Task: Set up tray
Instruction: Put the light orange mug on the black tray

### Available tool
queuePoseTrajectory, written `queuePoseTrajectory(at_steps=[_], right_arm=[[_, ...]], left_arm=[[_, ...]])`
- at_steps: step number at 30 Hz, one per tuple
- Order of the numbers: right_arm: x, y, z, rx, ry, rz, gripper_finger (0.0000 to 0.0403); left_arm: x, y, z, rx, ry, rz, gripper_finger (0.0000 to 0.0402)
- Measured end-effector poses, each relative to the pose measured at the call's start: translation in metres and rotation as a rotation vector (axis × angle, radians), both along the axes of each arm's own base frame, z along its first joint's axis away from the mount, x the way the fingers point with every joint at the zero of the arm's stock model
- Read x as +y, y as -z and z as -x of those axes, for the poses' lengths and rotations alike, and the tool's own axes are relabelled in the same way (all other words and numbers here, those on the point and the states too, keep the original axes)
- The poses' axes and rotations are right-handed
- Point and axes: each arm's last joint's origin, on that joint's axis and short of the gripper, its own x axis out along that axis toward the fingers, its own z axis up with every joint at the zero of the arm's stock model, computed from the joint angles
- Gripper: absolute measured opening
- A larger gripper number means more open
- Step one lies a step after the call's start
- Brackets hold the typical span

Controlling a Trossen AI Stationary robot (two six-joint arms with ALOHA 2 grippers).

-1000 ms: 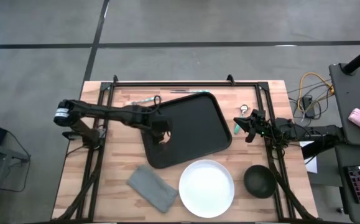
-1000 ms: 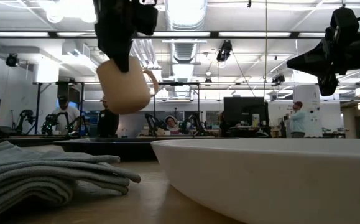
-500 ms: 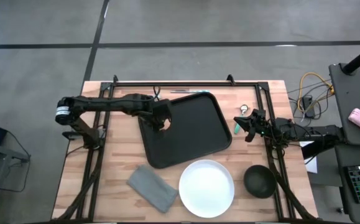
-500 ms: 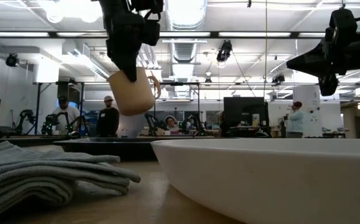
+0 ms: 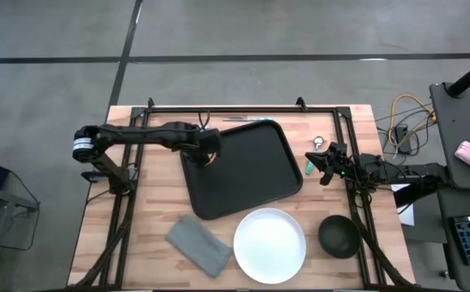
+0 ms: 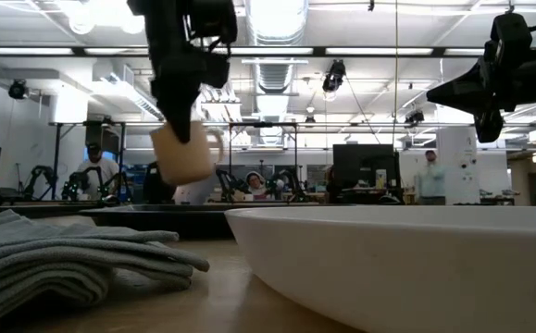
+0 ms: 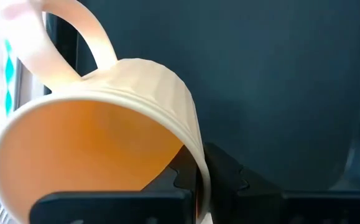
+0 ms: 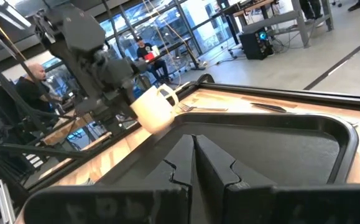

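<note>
Tray (image 5: 243, 169): black, lying flat mid-bench, slightly skewed; far-left corner beneath the held mug; inside otherwise bare.
Left gripper (image 5: 210, 152): over the tray's far-left corner, reaching in from the left; jaws clamped on the mug's rim, one finger inside and one outside as seen in the left wrist view.
Mug (image 6: 182, 154): cream, with a loop handle; hanging tilted from the left gripper, in the air above the tray in the low view; mouth facing the left wrist camera, handle on the far side.
Right gripper (image 5: 325, 165): waiting above the bench's right edge, just beyond the tray's right rim; jaws closed tight together, empty, as seen in the right wrist view.
Plate (image 5: 269, 245): round, white, on the near part of the bench, just beside the tray's near rim.
Cloth (image 5: 199, 244): grey, folded, left of the plate, near the tray's near-left corner.
Bowl (image 5: 338, 236): dark, round, right of the plate at the bench's right side.
Cutlery (image 8: 203, 109): a fork and a darker piece lying on the bench beyond the tray's far rim.
Bench (image 5: 149, 207): light wood, carrying all of the above.
Room: people standing and sitting at workstations far behind, seen in the low view.
</note>
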Motion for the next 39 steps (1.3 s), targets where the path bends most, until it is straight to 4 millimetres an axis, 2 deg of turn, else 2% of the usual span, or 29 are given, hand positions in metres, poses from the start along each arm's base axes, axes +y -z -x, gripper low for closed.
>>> queuePoseTrajectory(at_steps=[6, 19, 24, 33, 39], right_arm=[[0.000, 0.000, 0.000, 0.000, 0.004, 0.000, 0.0008], [0.000, 0.000, 0.000, 0.026, 0.006, 0.062, 0.0008], [0.000, 0.000, 0.000, 0.027, 0.007, 0.063, 0.0008], [0.000, 0.000, 0.000, 0.028, 0.007, 0.066, 0.0008], [0.000, 0.000, 0.000, 0.029, 0.007, 0.066, 0.0008]], left_arm=[[0.005, 0.014, 0.007, 0.047, -0.011, 0.033, 0.0000], [0.035, 0.018, 0.013, 0.040, -0.034, 0.055, 0.0000], [0.038, 0.019, 0.015, 0.040, -0.032, 0.068, 0.0000], [0.042, 0.041, 0.007, 0.117, -0.020, 0.089, 0.0000], [0.043, 0.044, 0.006, 0.126, -0.021, 0.092, 0.0000]])
